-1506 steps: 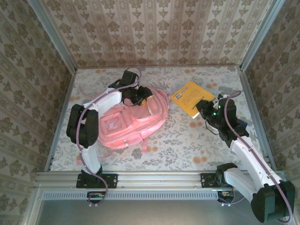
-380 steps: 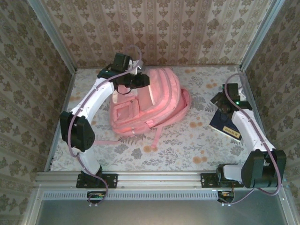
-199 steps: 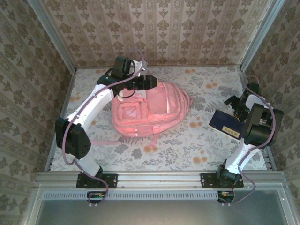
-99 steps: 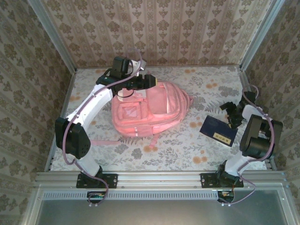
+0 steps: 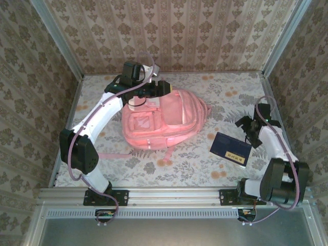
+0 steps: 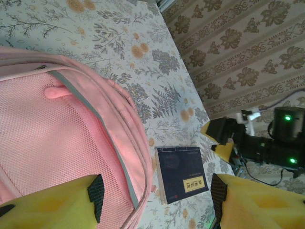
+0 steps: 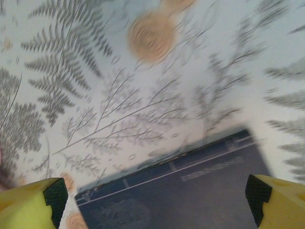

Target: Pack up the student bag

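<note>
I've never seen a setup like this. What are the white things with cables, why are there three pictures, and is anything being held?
These are two robot arms bolted at the near edge of the table, each ending in a two-finger gripper. The wide picture comes from a fixed camera above and behind them. The other two come from cameras on the wrists, so the yellow shapes in their bottom corners are each gripper's own fingers. On the flower-patterned table lie a pink backpack and a dark blue book. The left gripper is at the backpack's top edge, fingers apart. The right gripper hovers open by the book, which lies flat. Nothing looks gripped.
</note>
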`<state>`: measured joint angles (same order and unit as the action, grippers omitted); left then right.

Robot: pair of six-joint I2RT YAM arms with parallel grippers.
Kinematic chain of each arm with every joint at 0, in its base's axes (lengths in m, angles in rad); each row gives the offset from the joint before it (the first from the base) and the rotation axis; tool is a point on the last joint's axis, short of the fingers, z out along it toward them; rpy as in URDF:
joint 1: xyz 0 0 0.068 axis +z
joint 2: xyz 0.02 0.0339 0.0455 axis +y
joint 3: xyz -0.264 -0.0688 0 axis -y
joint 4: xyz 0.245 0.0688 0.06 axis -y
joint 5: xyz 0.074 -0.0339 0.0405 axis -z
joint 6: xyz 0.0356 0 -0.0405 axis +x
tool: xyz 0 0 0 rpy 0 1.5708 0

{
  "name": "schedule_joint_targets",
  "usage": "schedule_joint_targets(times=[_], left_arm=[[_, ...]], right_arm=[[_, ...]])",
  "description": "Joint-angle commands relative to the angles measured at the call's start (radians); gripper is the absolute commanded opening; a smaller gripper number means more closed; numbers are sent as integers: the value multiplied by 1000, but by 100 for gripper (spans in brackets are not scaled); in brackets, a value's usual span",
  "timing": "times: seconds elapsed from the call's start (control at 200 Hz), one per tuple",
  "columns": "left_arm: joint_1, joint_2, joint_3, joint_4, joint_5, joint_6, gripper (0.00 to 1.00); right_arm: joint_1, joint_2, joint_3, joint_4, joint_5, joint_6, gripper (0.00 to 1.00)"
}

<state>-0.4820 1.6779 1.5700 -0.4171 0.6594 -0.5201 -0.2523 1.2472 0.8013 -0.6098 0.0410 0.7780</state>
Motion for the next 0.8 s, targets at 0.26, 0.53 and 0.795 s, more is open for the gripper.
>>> schedule_joint_targets(times=[0.26,0.53,0.795], left_arm=[[-4,-41,-17,18,19,11,65],[-16,-29,-17,15,19,17,66],[-33,-22,-17,-5,-5,40,68]], right_arm=[[-65,24,-142,49,-95,-15,99],[115,66,-168,191,-325,-36,94],[283,-50,-265,288,-488,-9,91]])
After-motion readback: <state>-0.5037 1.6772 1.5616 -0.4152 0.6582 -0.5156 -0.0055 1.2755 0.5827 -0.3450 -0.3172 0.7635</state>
